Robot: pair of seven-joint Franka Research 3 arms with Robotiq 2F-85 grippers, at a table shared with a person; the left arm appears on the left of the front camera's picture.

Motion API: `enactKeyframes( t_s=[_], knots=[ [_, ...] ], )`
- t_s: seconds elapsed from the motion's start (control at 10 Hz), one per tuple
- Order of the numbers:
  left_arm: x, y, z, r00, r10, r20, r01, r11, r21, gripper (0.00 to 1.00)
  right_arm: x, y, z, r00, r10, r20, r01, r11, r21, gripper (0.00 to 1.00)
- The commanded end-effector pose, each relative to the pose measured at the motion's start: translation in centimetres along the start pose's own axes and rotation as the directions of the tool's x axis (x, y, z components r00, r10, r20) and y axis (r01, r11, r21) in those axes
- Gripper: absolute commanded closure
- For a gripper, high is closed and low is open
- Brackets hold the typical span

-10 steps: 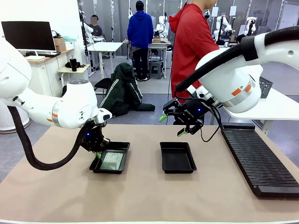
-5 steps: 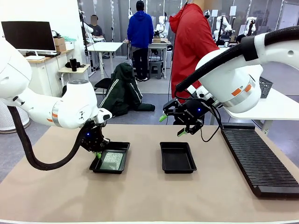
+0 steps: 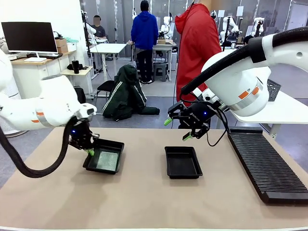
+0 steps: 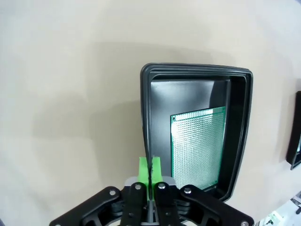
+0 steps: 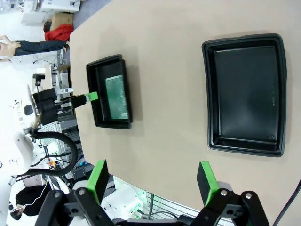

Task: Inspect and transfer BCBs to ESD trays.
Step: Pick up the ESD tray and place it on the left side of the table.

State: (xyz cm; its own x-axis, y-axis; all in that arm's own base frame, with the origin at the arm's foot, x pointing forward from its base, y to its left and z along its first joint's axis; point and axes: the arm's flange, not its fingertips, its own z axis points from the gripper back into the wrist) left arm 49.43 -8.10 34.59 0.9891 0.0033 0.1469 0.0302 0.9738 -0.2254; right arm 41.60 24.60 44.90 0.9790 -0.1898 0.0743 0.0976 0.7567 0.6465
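Item one: left gripper (image 4: 150, 168), which we log clenched on the rim of the left tray (image 4: 195, 69). Its wrist view shows us the BCB (image 4: 197, 146) lying flat inside.

Item two: right gripper (image 3: 176, 129), released. The front view places it in the air near the empty right tray (image 3: 183, 162).

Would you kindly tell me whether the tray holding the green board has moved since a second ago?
Yes: the loaded tray has slid left, away from the empty tray, with the left pincer shut on its rim.
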Motion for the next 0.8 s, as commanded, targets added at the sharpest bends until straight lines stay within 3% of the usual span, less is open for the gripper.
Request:
enactKeyframes(
  t_s=[0.0,0.3,0.7],
  knots=[
    [-0.3,4.7,1.7,1.000,-0.019,-0.014,0.018,0.992,-0.124,0.97,0.0,0.1,0.0,1.000,-0.002,0.000,0.002,1.000,-0.015,0.00],
    [-0.2,12.1,3.0,0.999,-0.007,-0.032,0.000,0.976,-0.216,0.97,0.0,0.1,0.0,1.000,-0.002,0.000,0.002,1.000,-0.015,0.00],
    [-1.1,18.1,3.5,0.999,-0.025,-0.036,0.017,0.982,-0.191,0.97,0.0,0.1,0.0,1.000,-0.002,0.000,0.002,1.000,-0.015,0.00]
  ],
)
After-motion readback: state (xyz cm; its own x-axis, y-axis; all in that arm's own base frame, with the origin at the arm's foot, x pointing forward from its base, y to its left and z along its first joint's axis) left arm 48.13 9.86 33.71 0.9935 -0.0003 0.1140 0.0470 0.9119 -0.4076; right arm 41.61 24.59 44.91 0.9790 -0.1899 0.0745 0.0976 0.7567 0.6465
